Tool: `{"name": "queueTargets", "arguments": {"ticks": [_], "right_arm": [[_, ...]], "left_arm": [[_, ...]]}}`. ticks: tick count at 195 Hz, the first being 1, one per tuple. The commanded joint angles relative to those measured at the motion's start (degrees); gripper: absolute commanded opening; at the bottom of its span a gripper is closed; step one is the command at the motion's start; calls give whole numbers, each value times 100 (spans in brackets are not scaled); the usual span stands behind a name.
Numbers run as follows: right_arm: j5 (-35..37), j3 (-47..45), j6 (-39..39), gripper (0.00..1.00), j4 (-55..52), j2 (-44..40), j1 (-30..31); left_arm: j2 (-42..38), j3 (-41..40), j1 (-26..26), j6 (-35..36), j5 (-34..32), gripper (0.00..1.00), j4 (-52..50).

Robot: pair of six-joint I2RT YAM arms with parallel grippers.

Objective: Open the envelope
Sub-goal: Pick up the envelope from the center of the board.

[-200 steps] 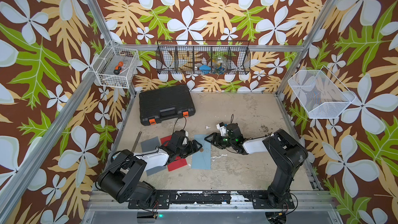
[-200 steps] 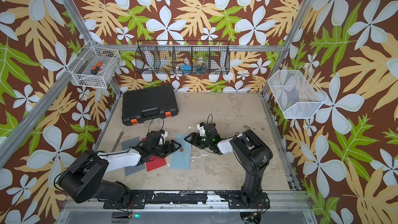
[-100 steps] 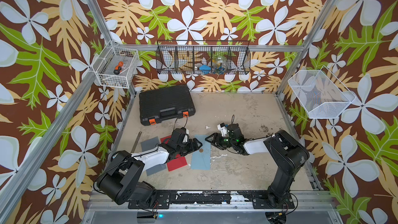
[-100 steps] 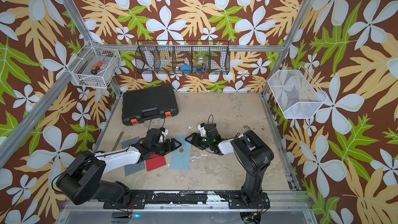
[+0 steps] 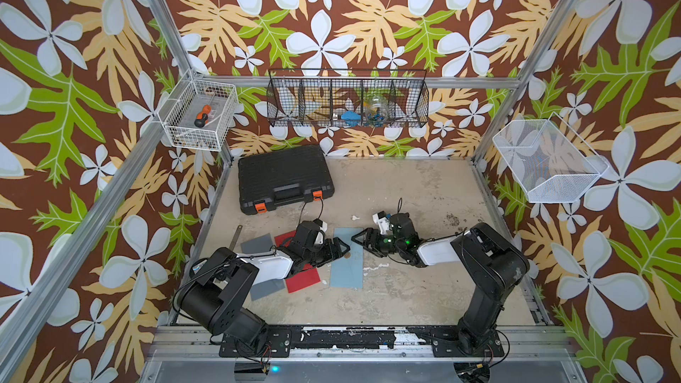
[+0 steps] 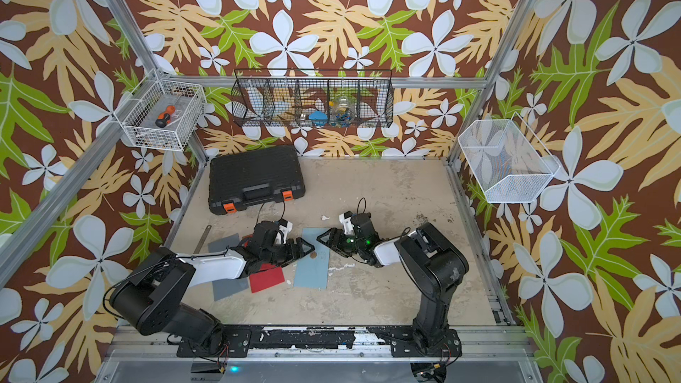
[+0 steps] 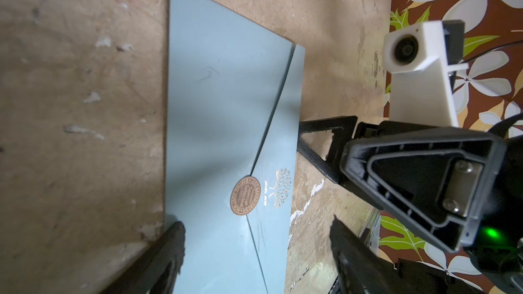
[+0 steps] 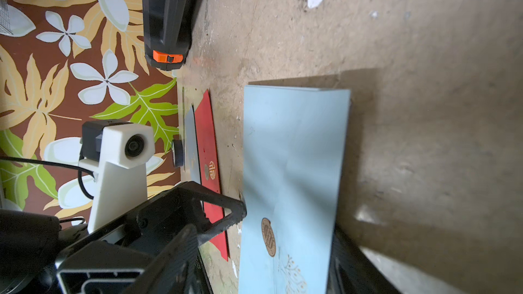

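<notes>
Envelope point(image 5: 347, 260), light blue, flat on table point(image 5: 405, 289), between both grippers, flap closed under round brown seal point(image 7: 244, 196). Gold tree print point(image 7: 280, 188) just beside seal. Left gripper point(image 5: 341, 248) low at one long edge, jaws apart, one finger point(image 7: 167, 253) at that edge, other finger above envelope, short of opposite edge; gripping nothing. Right gripper point(image 5: 363, 241) low at opposite long edge, jaws apart too, holding nothing; touching paper or not, cannot tell. Red envelope point(image 5: 300, 278) and grey envelope point(image 5: 258, 245) partly under left arm. Black case point(image 5: 283, 176) further back, closed, well apart.
</notes>
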Motion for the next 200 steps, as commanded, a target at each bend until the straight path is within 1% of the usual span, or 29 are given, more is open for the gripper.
{"name": "queueTargets", "arguments": {"ticks": [1, 33, 72, 115, 126, 146, 161, 174, 200], "right_arm": [[64, -106, 148, 73, -278, 9, -13], [-82, -158, 265, 73, 50, 59, -31], [-350, -206, 467, 70, 806, 306, -48], [-591, -177, 587, 60, 1532, 585, -127], [-606, -194, 554, 59, 1574, 622, -158], [-633, -217, 425, 51, 1582, 683, -211], [-642, -190, 327, 49, 1523, 719, -215], [-703, -181, 322, 41, 1653, 777, -215], [-796, -194, 395, 41, 1993, 916, -215]], "left_arm": [[16, -104, 3, -46, -321, 82, -671], [-38, -104, 5, -55, -267, 82, -675], [-49, -96, 3, -11, -106, 82, -562], [-6, -95, 3, 30, -45, 83, -572], [-5, -95, 3, 42, -22, 82, -569], [-32, -113, 3, 28, -36, 83, -574], [-41, -104, 3, 42, -31, 83, -570], [-41, -95, 3, 42, -27, 83, -570], [-31, -93, 3, 42, -15, 83, -576]]}}
